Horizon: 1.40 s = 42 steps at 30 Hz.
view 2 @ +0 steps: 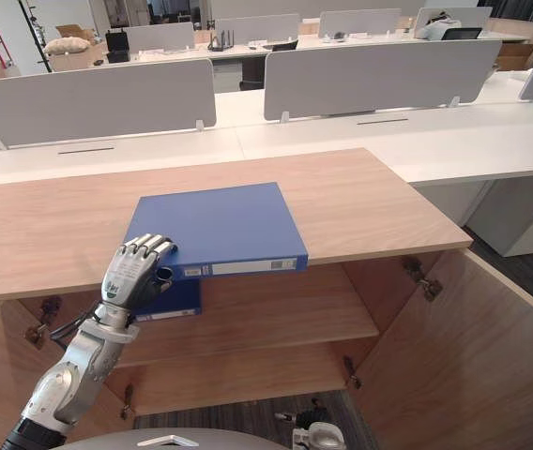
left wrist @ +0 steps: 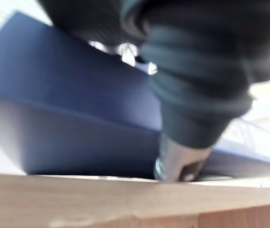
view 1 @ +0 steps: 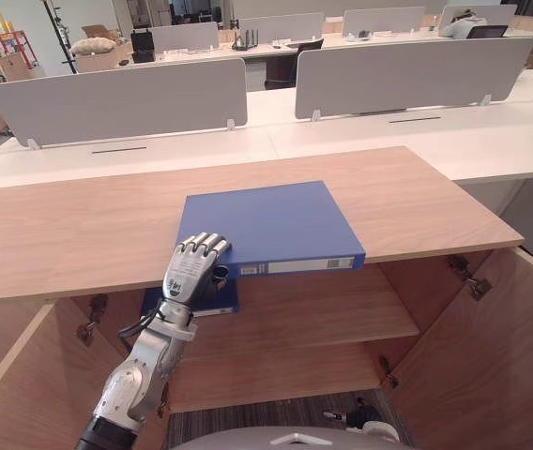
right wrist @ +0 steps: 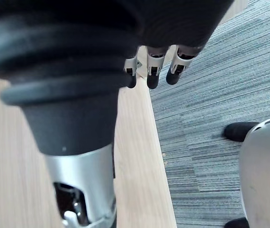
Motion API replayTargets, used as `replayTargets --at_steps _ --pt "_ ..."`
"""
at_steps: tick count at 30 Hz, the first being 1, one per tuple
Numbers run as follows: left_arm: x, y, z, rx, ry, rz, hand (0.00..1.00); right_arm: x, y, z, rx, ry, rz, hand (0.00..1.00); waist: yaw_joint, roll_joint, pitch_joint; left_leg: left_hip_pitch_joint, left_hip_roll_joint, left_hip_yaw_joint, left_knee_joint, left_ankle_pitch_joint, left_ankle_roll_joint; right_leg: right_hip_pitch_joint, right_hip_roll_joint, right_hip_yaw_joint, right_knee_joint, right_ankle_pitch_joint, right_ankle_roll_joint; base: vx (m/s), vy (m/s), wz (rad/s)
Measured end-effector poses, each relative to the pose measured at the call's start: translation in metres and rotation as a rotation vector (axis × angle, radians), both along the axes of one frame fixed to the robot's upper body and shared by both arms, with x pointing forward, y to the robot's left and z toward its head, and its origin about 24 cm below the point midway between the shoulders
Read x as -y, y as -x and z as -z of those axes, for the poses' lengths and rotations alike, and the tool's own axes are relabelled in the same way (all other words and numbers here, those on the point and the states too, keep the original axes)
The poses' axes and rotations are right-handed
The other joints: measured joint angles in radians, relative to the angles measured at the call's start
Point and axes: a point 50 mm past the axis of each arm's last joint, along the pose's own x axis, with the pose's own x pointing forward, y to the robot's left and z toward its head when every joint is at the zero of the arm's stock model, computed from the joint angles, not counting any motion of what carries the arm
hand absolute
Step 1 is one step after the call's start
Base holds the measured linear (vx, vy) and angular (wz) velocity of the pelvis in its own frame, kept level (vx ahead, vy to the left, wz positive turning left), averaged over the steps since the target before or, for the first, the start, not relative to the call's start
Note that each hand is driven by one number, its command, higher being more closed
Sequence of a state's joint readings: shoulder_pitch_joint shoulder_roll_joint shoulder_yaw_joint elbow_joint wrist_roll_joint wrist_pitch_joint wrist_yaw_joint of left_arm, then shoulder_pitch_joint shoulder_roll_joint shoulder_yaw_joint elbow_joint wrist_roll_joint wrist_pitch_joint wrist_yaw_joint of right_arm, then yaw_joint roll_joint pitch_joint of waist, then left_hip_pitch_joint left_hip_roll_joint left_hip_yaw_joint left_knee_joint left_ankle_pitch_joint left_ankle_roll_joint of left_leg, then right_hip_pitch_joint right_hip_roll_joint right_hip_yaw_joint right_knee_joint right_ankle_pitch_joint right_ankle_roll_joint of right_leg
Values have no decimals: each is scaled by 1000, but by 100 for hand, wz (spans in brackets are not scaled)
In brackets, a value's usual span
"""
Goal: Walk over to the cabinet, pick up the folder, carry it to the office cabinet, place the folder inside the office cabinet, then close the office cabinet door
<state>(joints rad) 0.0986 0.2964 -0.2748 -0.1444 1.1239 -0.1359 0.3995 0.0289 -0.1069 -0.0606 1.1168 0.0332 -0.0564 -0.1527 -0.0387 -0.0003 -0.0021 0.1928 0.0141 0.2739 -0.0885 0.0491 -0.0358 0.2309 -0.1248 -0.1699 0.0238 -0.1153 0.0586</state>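
Note:
A blue folder (view 1: 266, 225) lies flat on the wooden top of the office cabinet (view 1: 69, 225), its labelled spine jutting past the front edge. My left hand (view 1: 190, 272) grips its front left corner, fingers curled over the cover and the thumb under the spine. Seen from the left wrist, the folder (left wrist: 68, 95) rests just above the cabinet's top edge (left wrist: 101, 199). My right hand (right wrist: 149, 78) hangs down beside a wooden door edge (right wrist: 135, 142), fingers relaxed and holding nothing.
Both cabinet doors, left (view 1: 4, 375) and right (view 1: 501, 347), stand open. A second blue folder (view 1: 215, 302) lies on the upper shelf (view 1: 332, 314), below my left hand. White desks with grey dividers (view 1: 116, 98) stand behind the cabinet. Grey carpet (right wrist: 211, 95) covers the floor.

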Motion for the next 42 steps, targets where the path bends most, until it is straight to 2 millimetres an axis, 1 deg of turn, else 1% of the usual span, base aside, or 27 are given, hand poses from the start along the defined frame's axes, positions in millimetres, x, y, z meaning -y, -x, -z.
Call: replayTargets --at_steps 5,8,11,14,16,18,20,23,24,27,29,30,31,32,33,35,38,41,42 --pt "0 1 -2 12 24 0 100 0 0 0 0 1 0 0 -1 0 0 0 0 0 0 -2 0 0 0 0 -2 0 0 0 0 0" --pt "-1 4 -9 31 70 -2 100 0 0 0 0 1 1 0 0 -1 0 0 0 1 0 -4 0 0 0 1 -4 0 0 0 0 0" --pt "-4 8 -17 50 166 -13 100 0 0 0 -1 2 1 0 2 -1 0 -1 0 1 0 -5 -1 1 0 1 -5 0 0 0 0 0" --pt "-7 14 -26 73 326 -17 100 1 2 0 1 2 5 0 9 -2 0 -1 0 0 0 -6 -2 2 0 -1 -8 0 1 0 0 0" --pt "-9 18 -31 88 389 -33 100 0 3 0 0 1 2 0 7 -2 -1 -2 2 4 0 -6 -2 -3 0 6 -5 9 15 0 0 -7" --pt "-13 22 -39 118 474 -56 100 0 2 0 7 -3 12 0 8 -3 -2 -8 4 6 0 -6 -2 -13 1 13 -2 10 17 0 0 -10" --pt "-20 26 -49 179 576 -97 100 0 3 0 13 -6 29 0 12 -2 -7 -16 6 13 0 -5 -2 -23 3 20 2 17 16 1 -1 -9" --pt "-32 29 -62 273 671 -156 100 -2 4 -2 42 1 24 0 15 -4 -9 -15 6 15 0 -4 -1 -24 3 22 3 19 16 0 -1 -2" --pt "-34 31 -64 291 684 -167 100 -3 3 -2 50 1 23 0 16 -4 -9 -15 5 14 0 -3 0 -24 3 21 6 19 16 0 0 0" --pt "-45 41 -81 420 745 -225 100 -10 0 -7 109 -11 30 0 16 -9 -6 -22 6 14 0 1 2 -37 3 23 18 19 15 -23 1 -1" --pt "-55 51 -93 540 792 -272 100 -16 -9 -15 184 -21 37 0 16 -7 -1 -30 6 15 0 6 6 -55 3 27 27 19 15 -55 11 -2" --pt "-58 53 -96 570 804 -286 100 -18 -12 -17 206 -23 38 0 15 -6 0 -33 5 15 0 8 8 -58 2 27 28 18 14 -65 18 -1" --pt "-63 58 -101 623 829 -310 100 -21 -19 -24 260 -29 42 0 16 -5 6 -35 5 15 0 10 10 -60 1 28 28 16 9 -50 17 0" --pt "-65 60 -102 645 842 -324 100 -23 -24 -27 290 -32 43 0 16 -4 10 -35 5 15 0 10 11 -61 1 28 27 16 9 -61 21 0" --pt "-69 64 -105 684 853 -349 100 -25 -33 -36 353 -34 39 0 16 -4 14 -37 4 15 0 11 12 -62 0 28 27 17 8 -57 22 0" --pt "-73 68 -105 713 887 -374 100 -28 -43 -50 449 -36 46 0 17 -5 15 -40 3 14 0 11 12 -64 -1 29 27 17 7 -42 22 3" --pt "-75 77 -106 743 940 -395 100 -31 -60 -79 627 -31 70 0 16 -10 16 -57 2 10 0 11 12 -80 -1 30 26 19 8 -15 19 4" --pt "-74 84 -110 773 975 -391 100 -33 -74 -119 834 -38 84 0 16 -13 32 -71 0 11 0 13 13 -93 -1 36 23 26 10 7 8 -2" --pt "-74 85 -110 775 1001 -380 100 -34 -78 -135 922 -39 87 0 14 -10 38 -70 0 14 1 16 18 -93 -1 40 19 29 12 34 24 -11"
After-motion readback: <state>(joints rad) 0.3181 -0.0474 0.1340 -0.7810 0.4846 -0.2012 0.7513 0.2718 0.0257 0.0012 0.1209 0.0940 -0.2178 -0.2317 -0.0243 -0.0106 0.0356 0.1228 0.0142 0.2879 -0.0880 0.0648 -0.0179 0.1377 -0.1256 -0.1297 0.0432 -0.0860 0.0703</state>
